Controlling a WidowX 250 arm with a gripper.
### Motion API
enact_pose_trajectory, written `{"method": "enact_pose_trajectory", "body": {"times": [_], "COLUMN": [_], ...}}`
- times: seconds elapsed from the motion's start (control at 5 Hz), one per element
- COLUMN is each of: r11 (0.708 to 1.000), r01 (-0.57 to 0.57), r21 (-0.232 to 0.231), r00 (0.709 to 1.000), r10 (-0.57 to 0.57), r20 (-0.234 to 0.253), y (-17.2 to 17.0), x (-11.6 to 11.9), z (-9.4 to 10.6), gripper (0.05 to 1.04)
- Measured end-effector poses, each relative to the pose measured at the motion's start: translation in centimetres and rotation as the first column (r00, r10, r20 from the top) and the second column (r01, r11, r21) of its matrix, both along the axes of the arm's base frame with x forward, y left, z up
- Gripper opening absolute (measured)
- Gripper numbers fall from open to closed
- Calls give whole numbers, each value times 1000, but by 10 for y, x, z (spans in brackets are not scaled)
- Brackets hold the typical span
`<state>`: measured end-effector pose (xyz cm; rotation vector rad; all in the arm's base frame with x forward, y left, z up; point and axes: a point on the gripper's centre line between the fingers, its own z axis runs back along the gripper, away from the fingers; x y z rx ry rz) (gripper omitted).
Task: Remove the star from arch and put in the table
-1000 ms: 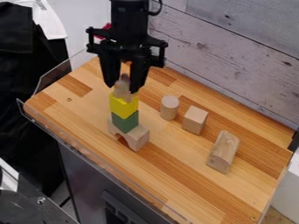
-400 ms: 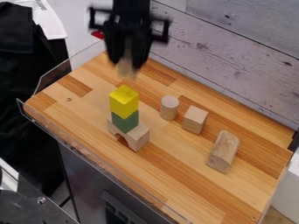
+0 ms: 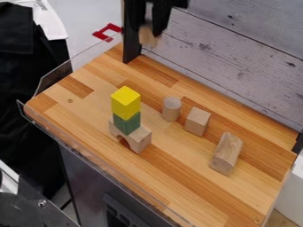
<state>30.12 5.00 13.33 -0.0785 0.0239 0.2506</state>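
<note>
The small pale wooden star [image 3: 146, 37] is held aloft near the striped wooden table's [image 3: 177, 168] far edge. At left, a yellow block [image 3: 126, 104] is stacked on a green block [image 3: 127, 124], borne by a pale wooden arch [image 3: 140, 139]. The star is gripped by the black two-finger hand [image 3: 148, 31], spread only to its width. Rightward, a wooden cylinder [image 3: 172, 110], cube [image 3: 197, 122] and longer rounded block [image 3: 226, 153] are set apart.
</note>
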Motion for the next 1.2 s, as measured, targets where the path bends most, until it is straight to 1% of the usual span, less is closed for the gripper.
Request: {"method": "enact_pose_trajectory", "body": {"times": [0.2, 0.6, 0.8, 1.2], "r11": [1000, 998, 997, 998], "r01": [9, 43, 46, 44], "r21": [0, -51, -58, -54], "r00": [1000, 995, 993, 990], "r10": [-9, -48, -52, -51], "r20": [-28, -87, -106, -133], "y": [7, 6, 11, 19], "x": [3, 10, 14, 12], "z": [-23, -68, -80, -109], "gripper": [393, 393, 393, 393]}}
